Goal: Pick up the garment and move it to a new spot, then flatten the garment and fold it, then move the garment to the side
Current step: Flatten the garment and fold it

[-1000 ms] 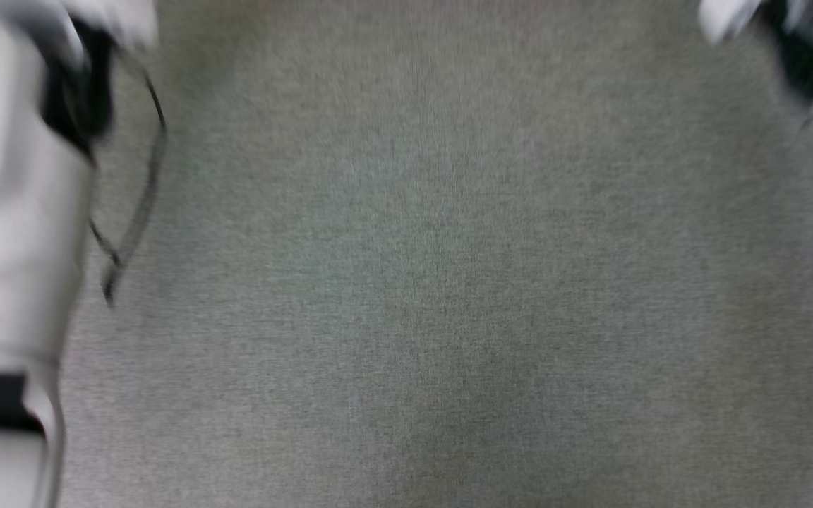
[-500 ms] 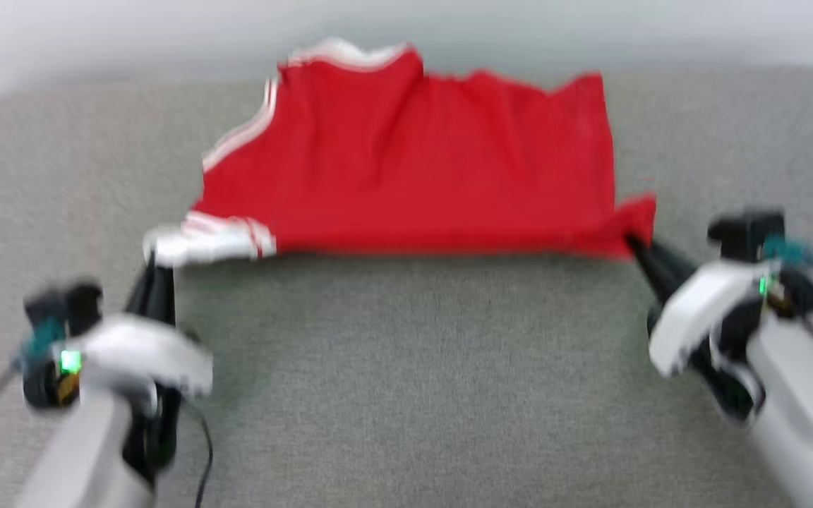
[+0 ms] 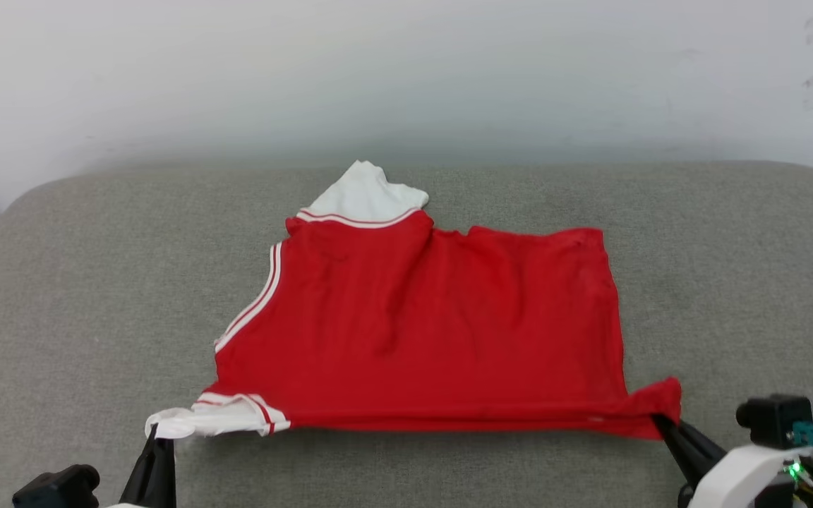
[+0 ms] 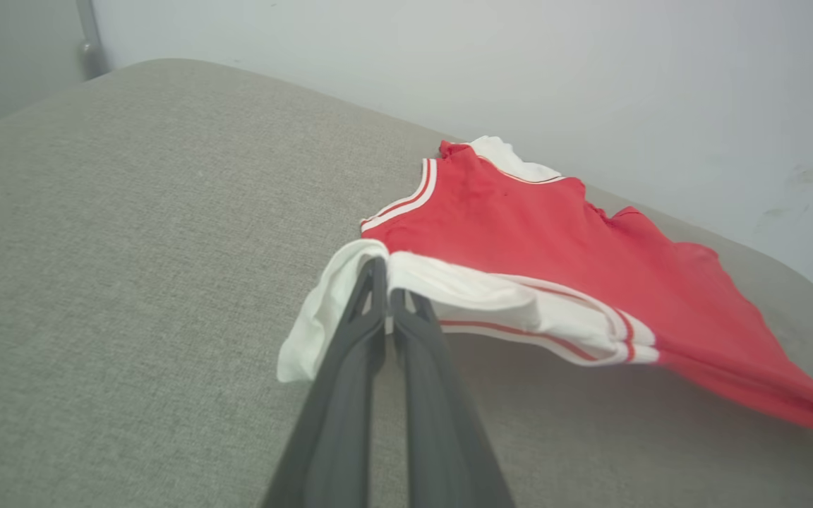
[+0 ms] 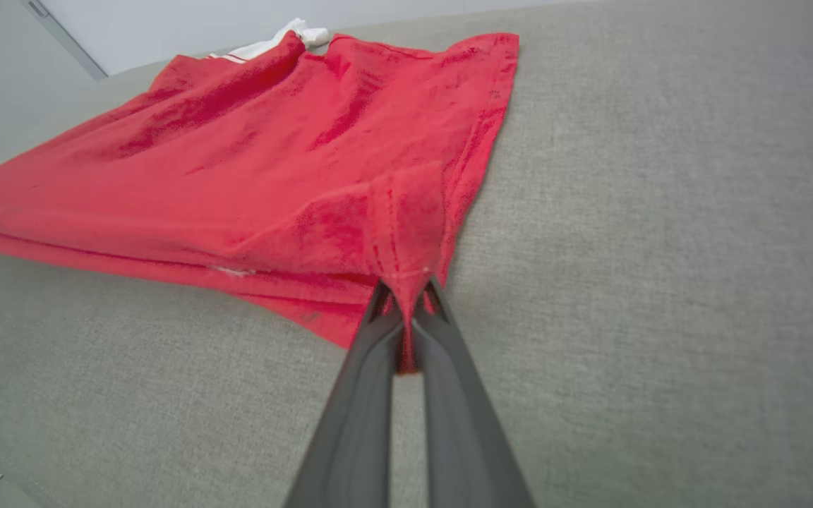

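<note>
One red shirt (image 3: pixel 435 331) with white sleeves and red-and-white striped trim lies spread, somewhat wrinkled, on the one grey bench (image 3: pixel 96 282), its near left white sleeve pinched in the closed left jaws and its near right red corner pinched in the closed right jaws.

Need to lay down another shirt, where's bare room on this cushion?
Bare cushion lies left and right of the shirt, plus a strip behind it by the wall. The near edge is crowded: the left hand and right hand grip corners.
</note>
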Tool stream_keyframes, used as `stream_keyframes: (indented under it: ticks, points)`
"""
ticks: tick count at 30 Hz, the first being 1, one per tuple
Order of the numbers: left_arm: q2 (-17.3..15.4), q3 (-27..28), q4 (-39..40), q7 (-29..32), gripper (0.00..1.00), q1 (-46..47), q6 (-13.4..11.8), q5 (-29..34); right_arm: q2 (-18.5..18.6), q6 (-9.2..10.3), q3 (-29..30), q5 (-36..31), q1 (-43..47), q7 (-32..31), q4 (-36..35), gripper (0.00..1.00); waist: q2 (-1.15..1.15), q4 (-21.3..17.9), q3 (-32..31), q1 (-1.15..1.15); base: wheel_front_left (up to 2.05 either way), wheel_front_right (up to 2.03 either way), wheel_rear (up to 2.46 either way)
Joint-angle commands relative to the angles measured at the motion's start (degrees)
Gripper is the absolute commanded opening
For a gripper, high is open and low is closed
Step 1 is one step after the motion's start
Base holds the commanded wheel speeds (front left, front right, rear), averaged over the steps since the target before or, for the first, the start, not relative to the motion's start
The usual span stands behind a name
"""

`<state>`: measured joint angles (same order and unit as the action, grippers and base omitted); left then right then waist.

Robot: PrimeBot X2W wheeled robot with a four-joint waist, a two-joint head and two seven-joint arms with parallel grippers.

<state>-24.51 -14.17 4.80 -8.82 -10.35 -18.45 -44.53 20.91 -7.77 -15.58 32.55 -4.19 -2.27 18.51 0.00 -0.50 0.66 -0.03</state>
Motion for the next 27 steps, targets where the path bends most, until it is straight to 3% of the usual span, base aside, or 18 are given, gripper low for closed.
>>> stream_keyframes:
  ticks: [1,6,12,19,27]
  points:
    - [-1.3,1.5,2.1,0.4,0.0,-1.6,-1.9,0.4,0.1,0.52,2.9,-1.2,2.8,-1.6,-1.8,0.0,0.0,0.2,-0.1,0.03,0.0,0.0,0.0]
    - [-2.6,0.6,8.0,3.1,0.0,-2.0,-3.4,1.1,-2.9,0.5,8.9,-5.4,8.2,-8.7,-10.3,0.0,0.0,0.5,1.1,0.03,0.0,0.0,0.0]
    - [-3.8,-1.7,5.0,6.9,0.0,4.9,-0.5,0.9,-4.8,0.36,10.6,-8.4,5.2,-17.8,-15.1,0.0,0.0,0.0,4.8,0.03,0.0,0.0,0.0]
    - [-3.3,-5.0,-3.3,9.8,0.0,14.9,4.0,1.3,-4.9,0.34,8.3,-10.2,-2.3,-22.8,-13.1,0.0,0.0,-0.7,9.8,0.03,0.0,0.0,0.0]
    - [-3.4,-7.7,-13.0,12.4,0.0,24.4,8.8,2.2,-3.5,0.33,4.3,-9.8,-10.8,-21.0,-6.4,0.0,0.0,-0.6,14.0,0.03,0.0,0.0,0.0]
